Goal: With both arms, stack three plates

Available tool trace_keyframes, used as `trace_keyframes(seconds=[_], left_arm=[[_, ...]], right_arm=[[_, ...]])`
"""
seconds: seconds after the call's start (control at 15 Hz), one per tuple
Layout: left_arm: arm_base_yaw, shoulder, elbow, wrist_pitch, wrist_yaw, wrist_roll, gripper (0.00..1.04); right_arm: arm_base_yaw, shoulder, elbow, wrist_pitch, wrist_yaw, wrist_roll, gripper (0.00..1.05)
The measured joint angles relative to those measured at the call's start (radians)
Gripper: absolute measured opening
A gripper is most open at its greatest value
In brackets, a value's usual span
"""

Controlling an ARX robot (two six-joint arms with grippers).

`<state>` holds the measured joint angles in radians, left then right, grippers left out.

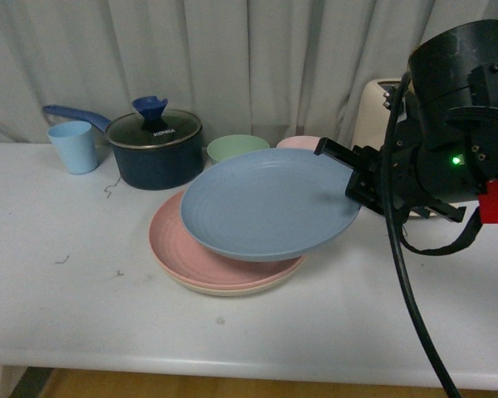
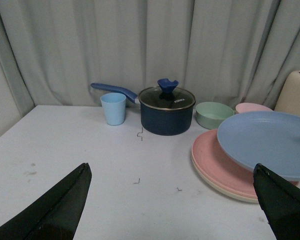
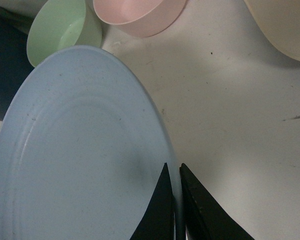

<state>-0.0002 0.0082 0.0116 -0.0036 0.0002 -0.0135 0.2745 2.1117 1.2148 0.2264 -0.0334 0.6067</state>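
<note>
On the white table [image 1: 66,290] were one cup, one pot, two bowls and three plates. Far left stood the blue cup [image 1: 73,146]; I could not see into it. Next to it sat the dark blue pot [image 1: 155,157] with its glass lid [image 1: 153,126] on, so what was inside was hidden. Then came the green bowl [image 1: 236,148], which looked empty, and just beside it the pink bowl [image 1: 299,142], mostly hidden behind a plate.

In front of the bowls, the pink plate [image 1: 170,236] lay in the cream plate [image 1: 232,290]. The blue plate [image 1: 266,203] was tilted over those two, with nothing on it. I could not tell if it touched the pink one.

There were two grippers. The left gripper [image 2: 170,210] was spread wide over the table and held nothing. The right gripper [image 1: 353,170] pinched the blue plate's right rim, one finger [image 3: 157,215] on top and one below.
</note>
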Motion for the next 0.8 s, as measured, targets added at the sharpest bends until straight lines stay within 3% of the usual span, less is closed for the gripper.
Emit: trace_keyframes(seconds=[0.47, 0.8], left_arm=[[0.000, 0.000, 0.000, 0.000, 0.000, 0.000, 0.98], [0.000, 0.000, 0.000, 0.000, 0.000, 0.000, 0.98]], right_arm=[[0.068, 0.106, 0.143, -0.096, 0.027, 0.044, 0.03], [0.070, 0.029, 0.046, -0.017, 0.026, 0.084, 0.60]])
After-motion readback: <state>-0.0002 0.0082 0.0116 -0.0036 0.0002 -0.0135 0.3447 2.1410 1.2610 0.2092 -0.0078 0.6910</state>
